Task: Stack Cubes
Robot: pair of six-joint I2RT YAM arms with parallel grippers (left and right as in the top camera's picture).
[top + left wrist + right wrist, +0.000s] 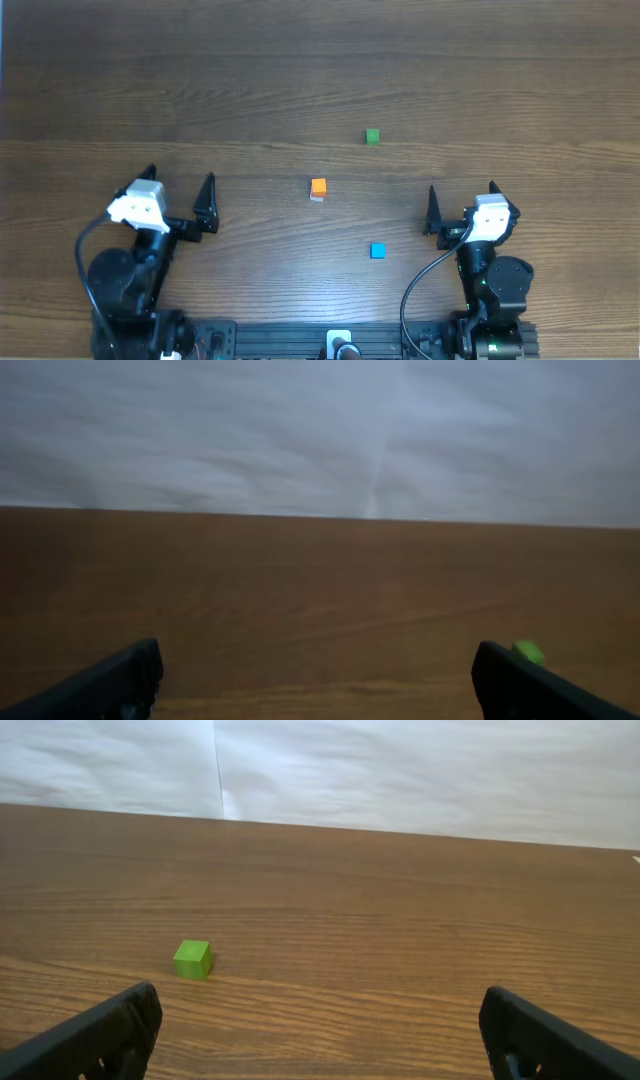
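Three small cubes lie apart on the wooden table: a green cube (372, 136) farthest back, an orange cube (318, 187) in the middle, and a blue cube (377, 251) nearest the arm bases. My left gripper (178, 188) hovers open at the left, well away from all three. My right gripper (462, 196) is open at the right, beside the blue cube and behind it. The right wrist view has the green cube (192, 959) ahead of the open fingers (100, 1040). In the left wrist view a green speck (528, 651) peeks past one finger (535, 690).
The wooden table (250, 90) stretches wide and bare behind the cubes. A pale wall (400, 770) rises beyond the table's far edge. The arm bases and cables (340, 340) line the near edge.
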